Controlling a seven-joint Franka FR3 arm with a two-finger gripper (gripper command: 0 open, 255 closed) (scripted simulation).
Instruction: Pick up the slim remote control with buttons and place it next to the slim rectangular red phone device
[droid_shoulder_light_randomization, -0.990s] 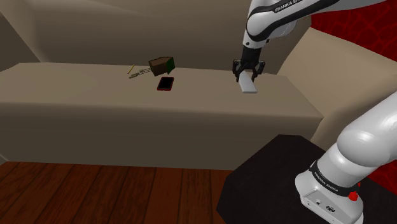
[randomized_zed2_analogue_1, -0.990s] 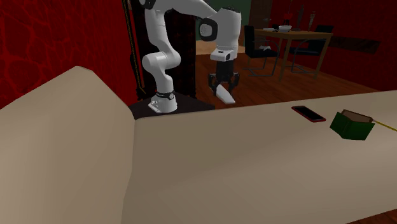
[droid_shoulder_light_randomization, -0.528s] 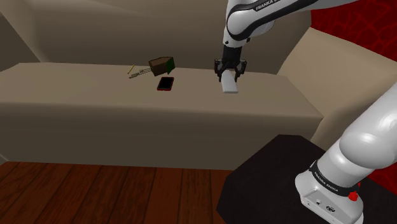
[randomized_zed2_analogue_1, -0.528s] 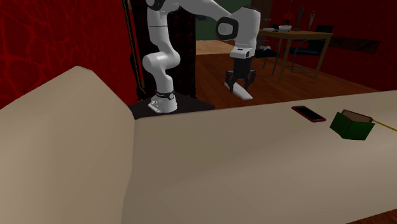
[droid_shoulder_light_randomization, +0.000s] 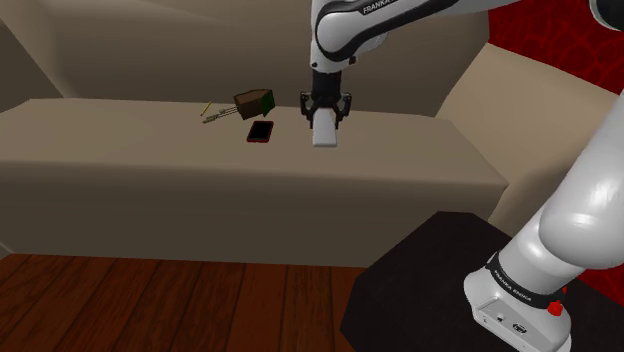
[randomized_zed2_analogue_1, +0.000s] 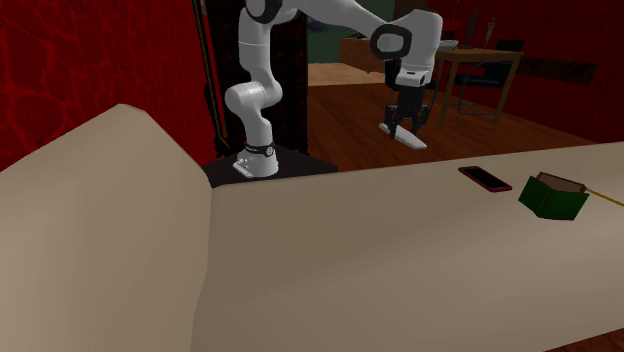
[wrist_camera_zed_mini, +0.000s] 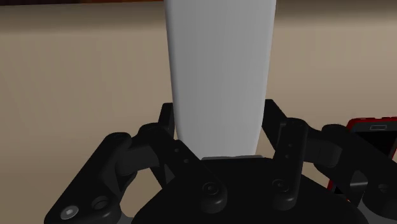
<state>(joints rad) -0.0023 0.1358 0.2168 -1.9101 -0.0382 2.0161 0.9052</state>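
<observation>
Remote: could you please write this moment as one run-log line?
remote: clasped in shut jaws, above couch | phone: flat on couch, apart from remote | placement: not yet done

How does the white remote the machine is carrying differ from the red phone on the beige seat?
The remote is plain white; the phone is red-edged with a dark screen. The remote hangs clasped in the end effector, clear of the beige seat; the phone lies flat on it, untouched. Both are slim and rectangular.
</observation>
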